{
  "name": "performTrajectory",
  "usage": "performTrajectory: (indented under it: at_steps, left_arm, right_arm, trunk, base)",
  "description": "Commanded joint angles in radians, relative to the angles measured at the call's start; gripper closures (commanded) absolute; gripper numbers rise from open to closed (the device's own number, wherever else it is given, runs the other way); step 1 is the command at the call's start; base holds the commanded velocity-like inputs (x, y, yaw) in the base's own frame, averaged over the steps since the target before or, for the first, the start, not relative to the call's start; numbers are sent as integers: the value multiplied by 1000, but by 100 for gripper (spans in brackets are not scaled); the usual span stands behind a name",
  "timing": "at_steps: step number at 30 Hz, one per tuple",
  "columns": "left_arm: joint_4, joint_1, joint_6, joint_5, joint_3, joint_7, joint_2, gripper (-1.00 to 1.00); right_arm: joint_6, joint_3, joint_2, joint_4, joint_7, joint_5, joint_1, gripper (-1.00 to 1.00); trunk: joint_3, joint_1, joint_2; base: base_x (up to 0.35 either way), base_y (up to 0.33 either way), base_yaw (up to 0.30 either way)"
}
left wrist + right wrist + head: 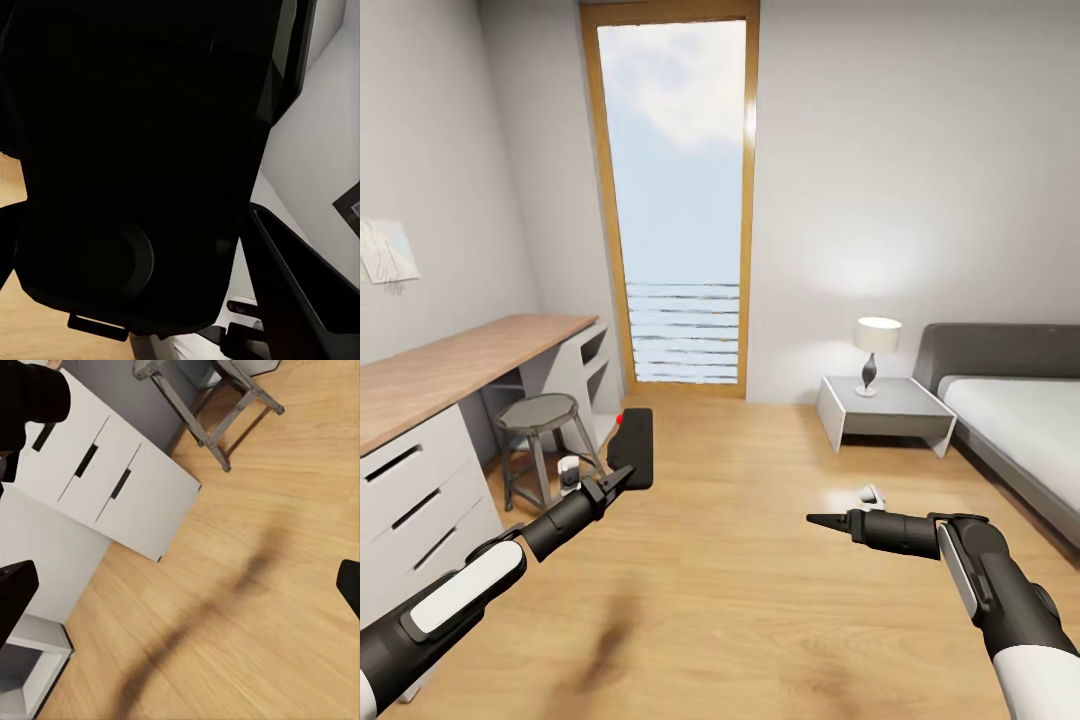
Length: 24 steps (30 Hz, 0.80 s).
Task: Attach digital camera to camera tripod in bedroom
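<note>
At the far left, a wood-topped desk (450, 365) ran along the wall, its white drawers (420, 500) partly cut off by the frame's edge. A grey round stool (537, 412) stood tucked at the desk's front edge, with a small white part of my left arm in front of its legs. The left claw (622, 478) was clamped on the digital camera (632, 448), a black box with a red dot at its top corner, held above the plank floor (740, 600) just right of the stool. In the left wrist view the camera's dark body (142, 165) hid nearly everything, one finger (300, 292) showing on each side of it. A tall wood-framed window (678, 200) stood mid-wall. The right claw (822, 520) looked closed to a point in the head view, though its wrist view showed fingertips (15, 600) far apart at opposite edges, so I could not tell its state. Beyond sat a white nightstand (885, 410) with a lamp (876, 352), then the grey bed (1010, 400), cut off at right.
</note>
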<state>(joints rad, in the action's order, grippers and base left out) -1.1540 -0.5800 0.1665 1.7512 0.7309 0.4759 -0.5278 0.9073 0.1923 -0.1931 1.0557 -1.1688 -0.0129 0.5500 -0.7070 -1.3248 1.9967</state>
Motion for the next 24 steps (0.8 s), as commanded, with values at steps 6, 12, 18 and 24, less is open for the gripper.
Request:
performTrajectory:
  at_steps: [6, 12, 18, 24]
  left_arm:
    - [7, -1, 7, 10, 3, 0, 1, 100]
    - [37, -1, 1, 8, 4, -10, 3, 100]
    - [47, -1, -2, 6, 4, -66, 3, 100]
    - [47, -1, -2, 5, 4, -142, 4, 100]
  right_arm:
    - [6, 1, -1, -1, 2, -3, 1, -100]
    - [6, 0, -1, -2, 36, -8, 1, -100]
    - [5, -1, 1, -3, 90, -10, 1, -100]
    - [5, -2, 1, -3, 107, -10, 1, -100]
  trunk:
    - [18, 23, -42]
    - [37, 46, -84]
    - [55, 69, -126]
    - [74, 92, -168]
  base:
    - [0, 0, 0]
    - [0, 0, 0]
    - [0, 0, 0]
    - [0, 0, 0]
